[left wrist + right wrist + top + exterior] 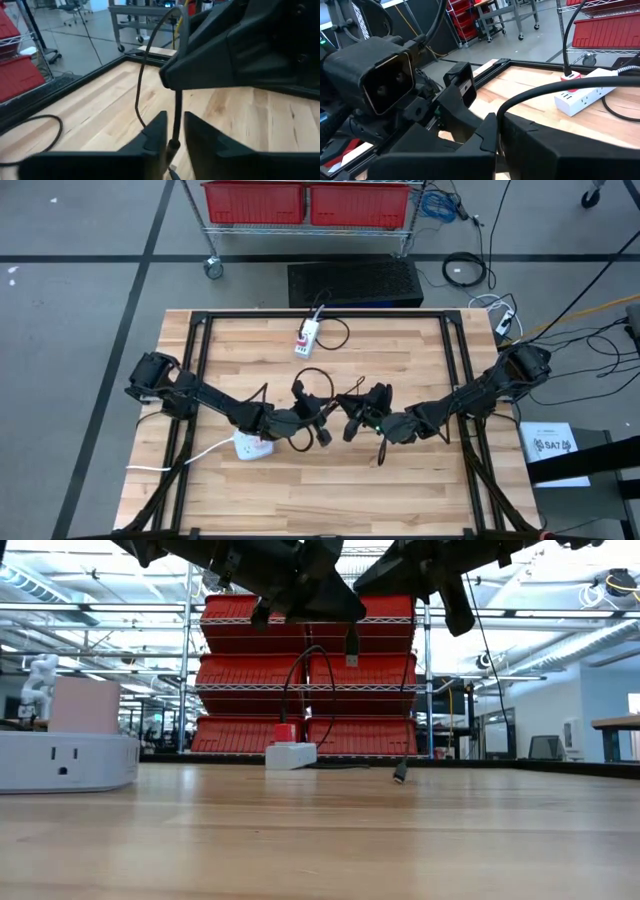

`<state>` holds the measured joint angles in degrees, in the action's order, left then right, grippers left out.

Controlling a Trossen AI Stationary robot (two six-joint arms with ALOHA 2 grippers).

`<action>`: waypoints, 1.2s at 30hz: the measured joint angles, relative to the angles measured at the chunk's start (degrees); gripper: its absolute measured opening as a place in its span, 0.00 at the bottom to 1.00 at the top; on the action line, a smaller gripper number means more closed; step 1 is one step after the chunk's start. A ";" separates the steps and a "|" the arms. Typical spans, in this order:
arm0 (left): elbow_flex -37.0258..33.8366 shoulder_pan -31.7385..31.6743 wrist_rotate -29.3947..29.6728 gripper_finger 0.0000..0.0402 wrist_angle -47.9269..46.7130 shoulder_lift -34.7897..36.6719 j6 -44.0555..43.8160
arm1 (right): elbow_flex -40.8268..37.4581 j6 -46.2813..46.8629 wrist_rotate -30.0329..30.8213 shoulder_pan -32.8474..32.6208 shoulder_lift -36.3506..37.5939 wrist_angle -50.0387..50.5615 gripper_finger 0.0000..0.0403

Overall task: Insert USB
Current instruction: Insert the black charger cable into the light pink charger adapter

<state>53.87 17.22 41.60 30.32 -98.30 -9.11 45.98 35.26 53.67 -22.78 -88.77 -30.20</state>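
I see the black USB cable (352, 645) held above the middle of the tabletop (400, 480), clear of the wood, with both grippers meeting there. Its long axis at the plug runs vertical: in the low view the plug end hangs straight down below the dark gripper bodies, and a second connector (400, 773) dangles lower, just above the wood. The cable is thin, black and glossy, looping up and back toward the white power strip (307, 338) near the tabletop's far edge. The left gripper (174, 131) has its fingers narrowed around the cable, which passes upright between them. The right gripper (499, 131) is fully closed on the cable, which arcs out over its fingers. The high view shows the white socket block (251, 446) lying near the tabletop's left edge, just beside the left arm; the low view shows its outlet face.
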 joint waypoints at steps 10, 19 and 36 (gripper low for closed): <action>0.00 -0.12 -9.23 0.01 -0.67 0.04 2.43 | -0.04 -6.76 -0.18 -2.38 0.00 0.62 0.02; 0.00 -0.38 -17.89 0.01 -2.17 0.04 2.58 | -0.04 -9.60 -4.49 -6.61 6.24 9.77 0.15; -0.04 -1.65 -30.75 0.00 1.22 0.04 3.94 | -0.02 2.90 -19.92 -17.53 22.41 43.39 0.29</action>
<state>53.82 15.57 10.85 31.54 -98.26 -5.17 45.95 38.15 33.75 -40.31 -66.36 13.19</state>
